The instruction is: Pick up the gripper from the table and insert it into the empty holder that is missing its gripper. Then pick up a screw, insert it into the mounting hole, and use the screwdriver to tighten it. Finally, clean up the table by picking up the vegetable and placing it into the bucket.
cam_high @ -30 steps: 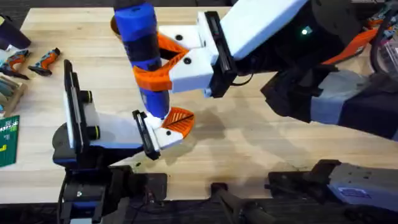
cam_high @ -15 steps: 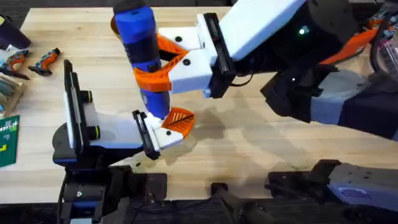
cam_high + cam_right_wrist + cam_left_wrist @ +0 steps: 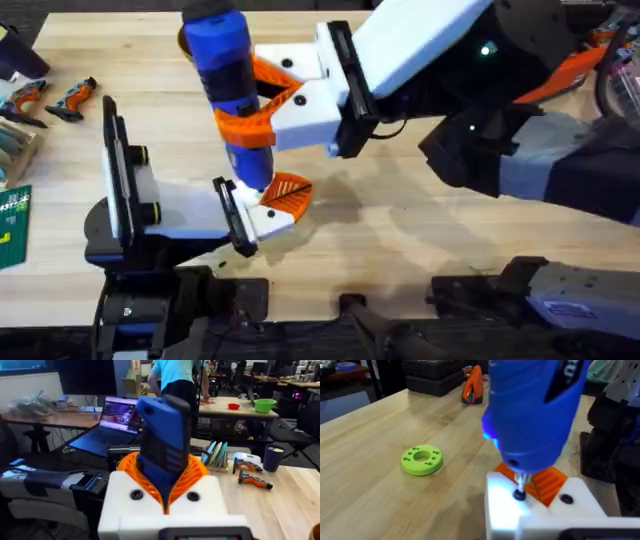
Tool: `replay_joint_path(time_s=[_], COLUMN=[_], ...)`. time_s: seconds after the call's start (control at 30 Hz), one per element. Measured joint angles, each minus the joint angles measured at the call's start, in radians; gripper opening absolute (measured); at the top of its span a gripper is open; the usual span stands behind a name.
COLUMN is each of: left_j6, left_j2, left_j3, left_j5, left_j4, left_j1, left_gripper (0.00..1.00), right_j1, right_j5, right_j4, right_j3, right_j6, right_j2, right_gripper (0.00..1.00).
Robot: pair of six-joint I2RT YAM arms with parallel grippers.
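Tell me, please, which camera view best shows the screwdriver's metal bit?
The left wrist view: the screwdriver bit meets a dark screw on the white holder. Overhead shows the blue body upright in the right gripper; the right wrist view shows its upper body.

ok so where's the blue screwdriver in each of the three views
Overhead: screwdriver upright, upper left of centre, clamped in the right gripper.
Left wrist: upper right, bit on a screw in the white mount.
Right wrist: centre, between the orange pads.
Shared landmark: its blue body.
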Motion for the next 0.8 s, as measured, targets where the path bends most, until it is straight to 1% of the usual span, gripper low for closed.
replay_joint_path(time_s=[0.8], left_j6=[0.0], left_j2=[0.0], left_j3=[0.0], left_j5=[0.0], left_j4=[0.0], left_j1=[0.0], left_gripper=[0.006], right_j1=[0.0], right_j5=[0.0], right_j4=[-0.015], right_j3=[0.0], right_j6=[-0.019], right_j2=[0.0], right_gripper=[0.026])
